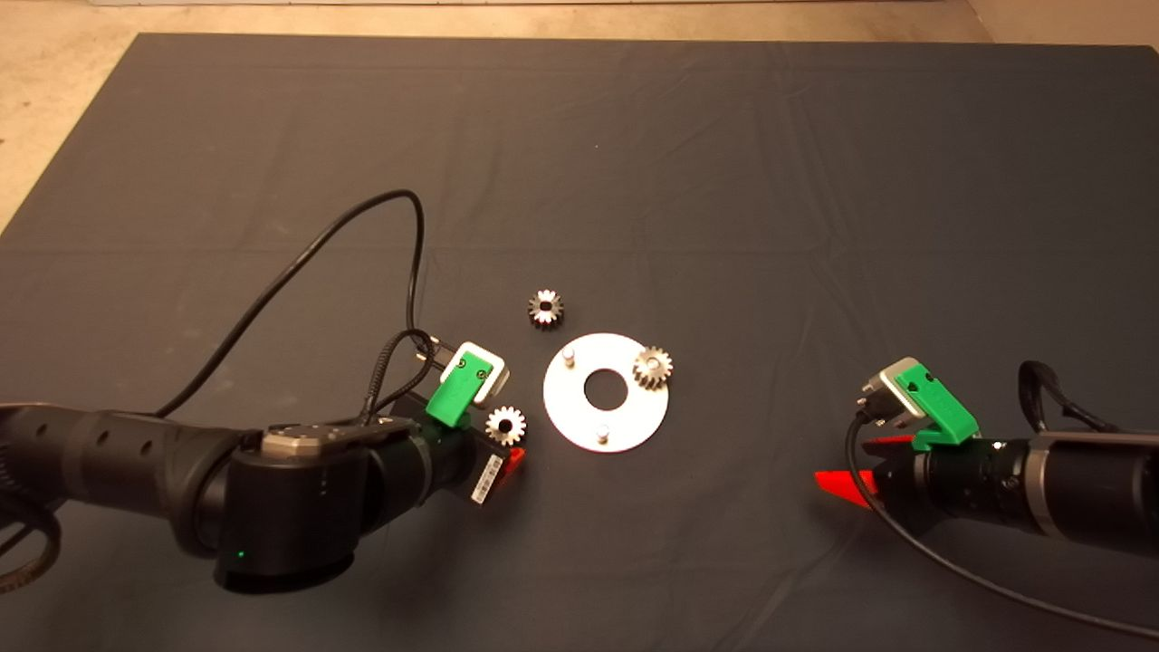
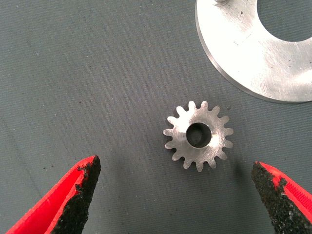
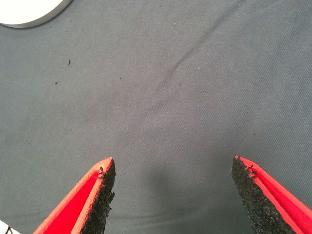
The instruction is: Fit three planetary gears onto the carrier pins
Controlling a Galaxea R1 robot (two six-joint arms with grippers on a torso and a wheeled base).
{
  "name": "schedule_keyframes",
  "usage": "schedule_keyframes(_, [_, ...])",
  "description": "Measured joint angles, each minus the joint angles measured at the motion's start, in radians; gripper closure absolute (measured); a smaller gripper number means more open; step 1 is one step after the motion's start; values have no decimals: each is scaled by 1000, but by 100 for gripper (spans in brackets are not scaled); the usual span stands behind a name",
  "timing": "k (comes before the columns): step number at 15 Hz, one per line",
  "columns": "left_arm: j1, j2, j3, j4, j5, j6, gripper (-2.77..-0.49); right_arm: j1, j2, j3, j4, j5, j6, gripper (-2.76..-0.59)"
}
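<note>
- Jaws of L gripper (image 2: 173, 195) were spread wide, empty, w/ loose planetary gear (image 2: 198, 135) lying flat on mat (image 1: 724, 181) just ahead of them.
- R gripper (image 3: 170, 190) about half open, empty.
- One gear (image 1: 652, 368) sat on a pin of disc (image 1: 625, 421); third gear (image 1: 545, 309) lay near disc.

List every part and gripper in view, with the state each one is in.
gear on the disc: seated on a carrier pin, installed.
gear by the left gripper: flat on the mat, loose, just ahead of the open fingers.
gear beyond the disc: flat on the mat, loose.
carrier disc: flat on the mat, two pins bare.
left gripper: open, over the near gear.
right gripper: open, empty, over bare mat.
</note>
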Motion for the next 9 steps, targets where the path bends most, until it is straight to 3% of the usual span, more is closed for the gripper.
schedule_keyframes(6, [33, 6, 0, 63, 0, 1, -222, 0, -3, 0, 0, 0, 0, -176])
schedule_keyframes(9, [35, 14, -1, 81, 0, 1, -222, 0, -3, 0, 0, -1, 0, -176])
